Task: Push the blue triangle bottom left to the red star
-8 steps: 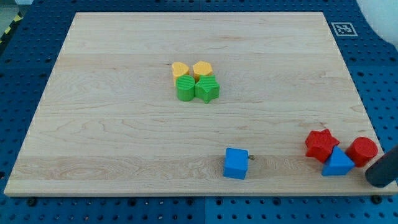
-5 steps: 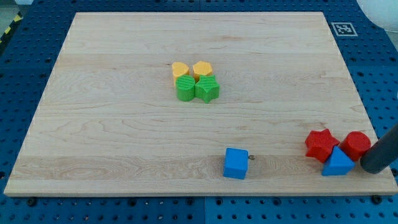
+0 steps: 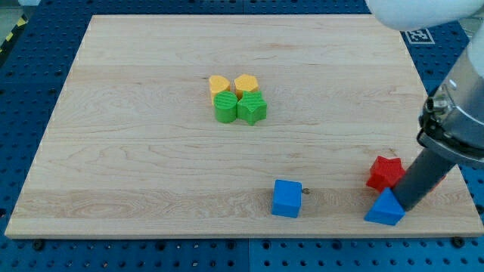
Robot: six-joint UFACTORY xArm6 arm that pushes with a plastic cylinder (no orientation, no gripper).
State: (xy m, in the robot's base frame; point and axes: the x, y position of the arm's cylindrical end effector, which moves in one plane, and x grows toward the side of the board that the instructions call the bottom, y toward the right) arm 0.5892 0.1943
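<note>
The tool is a plain dark rod with nothing to spread or pinch; its tip (image 3: 406, 205) rests on the tabletop (image 3: 151, 151) near the view's bottom right corner. The tip touches the right edge of the blue triangle (image 3: 385, 209), which lies close to the tabletop's bottom edge. The red star (image 3: 385, 172) sits just above the triangle, toward the view's top, and the two look to be touching or nearly so. The rod crosses just to the right of the star and rises toward the view's upper right, where the grey and white arm (image 3: 461, 98) fills the corner. Any block behind the rod is hidden.

A blue cube (image 3: 286, 198) stands well to the left of the triangle, also near the bottom edge. Farther up and left, around the middle of the tabletop, four blocks huddle together: two yellow blocks (image 3: 232, 84) side by side, with a green round block (image 3: 224, 107) and a green star (image 3: 252, 109) just below them, all touching.
</note>
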